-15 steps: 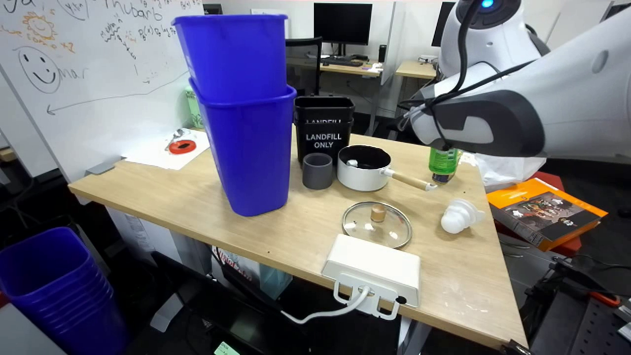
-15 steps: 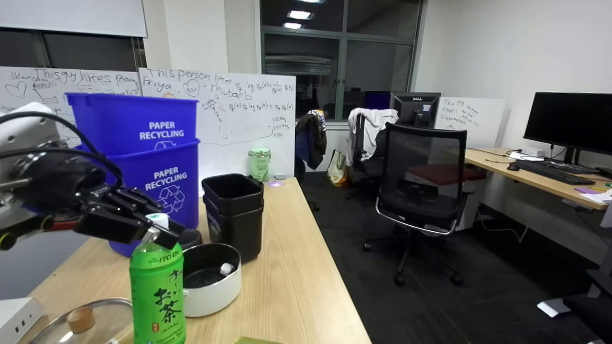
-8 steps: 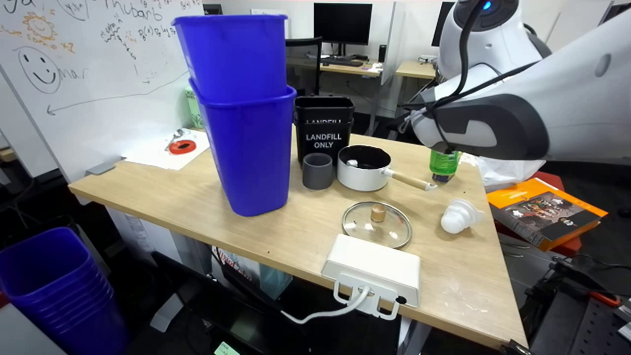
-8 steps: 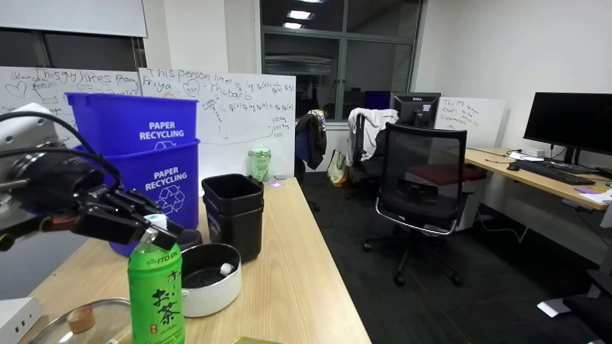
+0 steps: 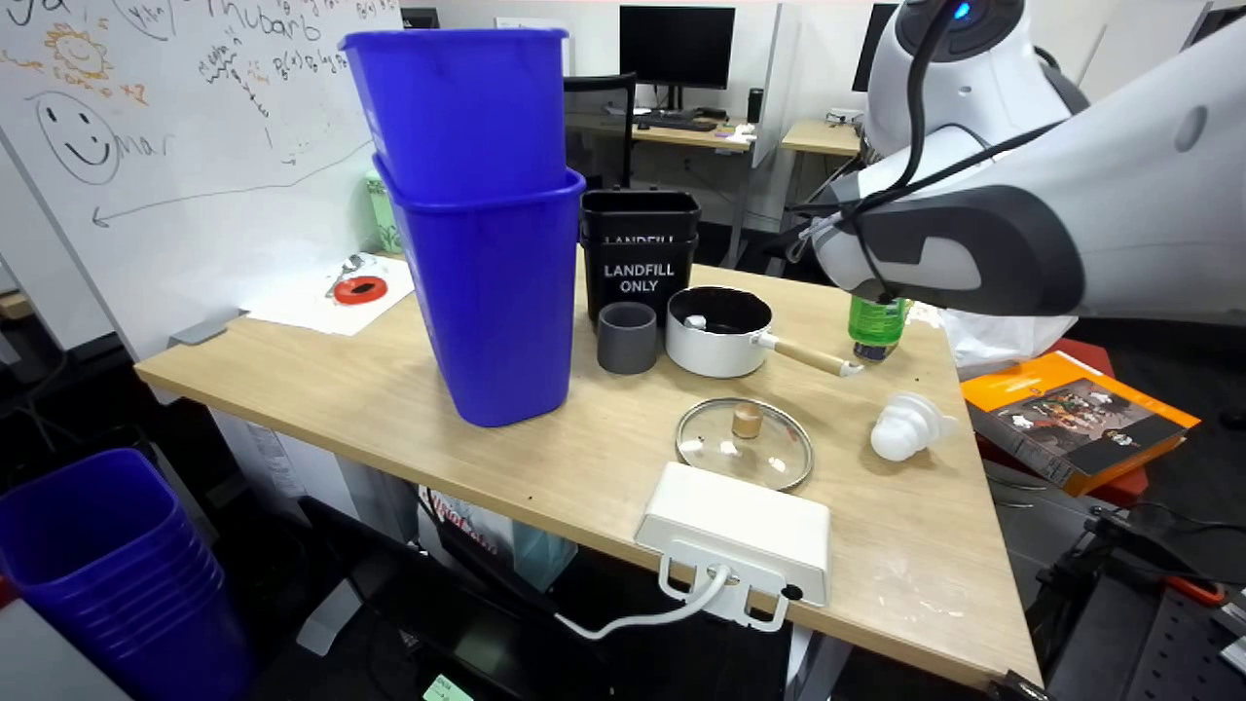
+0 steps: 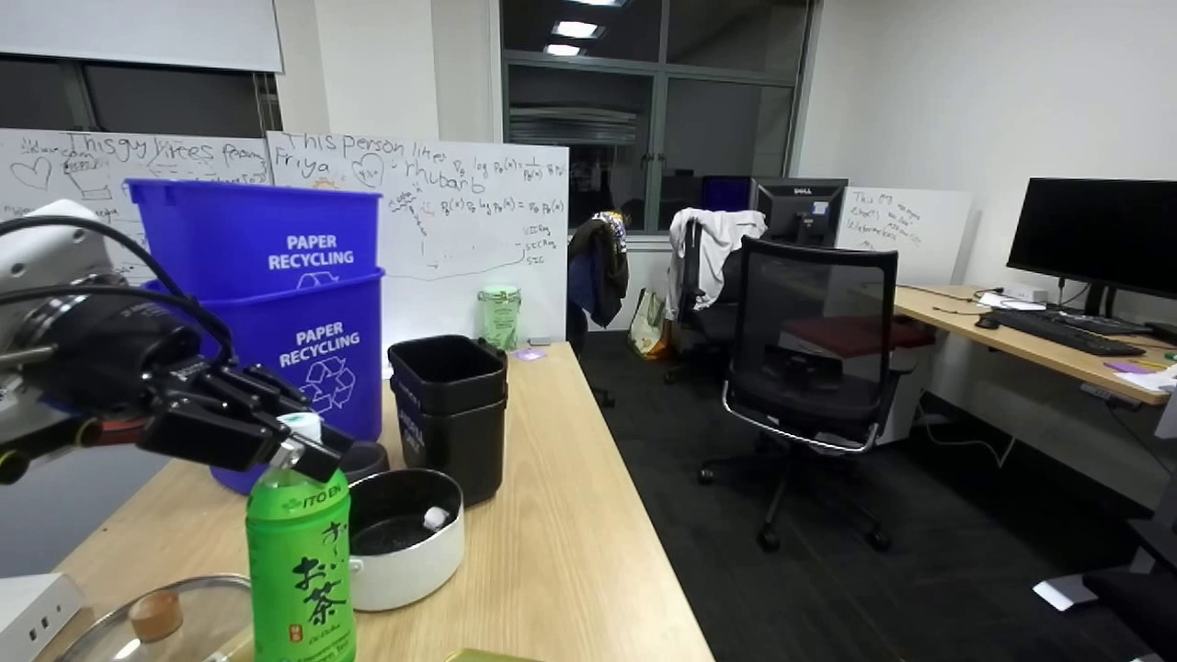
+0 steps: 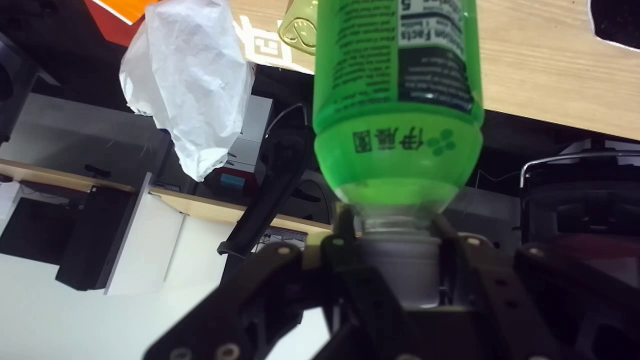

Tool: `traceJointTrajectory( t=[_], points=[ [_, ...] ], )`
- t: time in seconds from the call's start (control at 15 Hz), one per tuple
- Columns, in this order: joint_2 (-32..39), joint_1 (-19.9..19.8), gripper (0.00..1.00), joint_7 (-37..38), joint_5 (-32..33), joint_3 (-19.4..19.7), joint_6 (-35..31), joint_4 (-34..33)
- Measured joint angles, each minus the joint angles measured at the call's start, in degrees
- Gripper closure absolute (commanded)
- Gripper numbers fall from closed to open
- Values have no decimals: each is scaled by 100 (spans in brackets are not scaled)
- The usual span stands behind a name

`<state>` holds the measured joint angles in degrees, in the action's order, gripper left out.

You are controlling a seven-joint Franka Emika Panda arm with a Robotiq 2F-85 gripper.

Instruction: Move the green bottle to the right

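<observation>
I am clamping my gripper (image 7: 395, 221) on the green bottle (image 6: 299, 570), my two fingers (image 6: 318, 458) pressing on either side of its neck, by the white cap (image 6: 301, 425). I am holding it upright near the white saucepan (image 5: 715, 358), apart from the pan's wall, on the side where the wooden handle (image 5: 808, 354) is pointing. Whether the bottle's base is touching the table (image 5: 604, 458), I am unable to tell. In the wrist view its printed label is facing me.

Inside the saucepan a small white piece (image 6: 436, 519) is lying. On the side opposite the handle a gray cup (image 5: 627, 349) is standing just beside the saucepan, and beyond the cup two blue bins (image 5: 492, 312), one nesting in the other, are rising well above the pan. Black bins (image 5: 640, 263) marked LANDFILL ONLY are standing close behind the saucepan in an exterior view. In front of it there, the glass lid (image 5: 720, 458) is lying near, knob up, and a white box (image 5: 735, 521) is resting farther from the saucepan, past the lid. A white plastic thing (image 5: 907, 428) is lying out past the tip of the saucepan's handle.
</observation>
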<state>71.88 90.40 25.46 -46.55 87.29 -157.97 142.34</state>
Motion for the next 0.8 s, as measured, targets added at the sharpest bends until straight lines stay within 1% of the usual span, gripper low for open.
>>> traceJointTrajectory(
  t=[0.6,0.67,0.8],
  points=[
    [0,0,64,0,0,0,0,0],
    [0,0,89,0,0,0,0,0],
    [0,0,89,10,33,-1,-5,-1]
  ],
)
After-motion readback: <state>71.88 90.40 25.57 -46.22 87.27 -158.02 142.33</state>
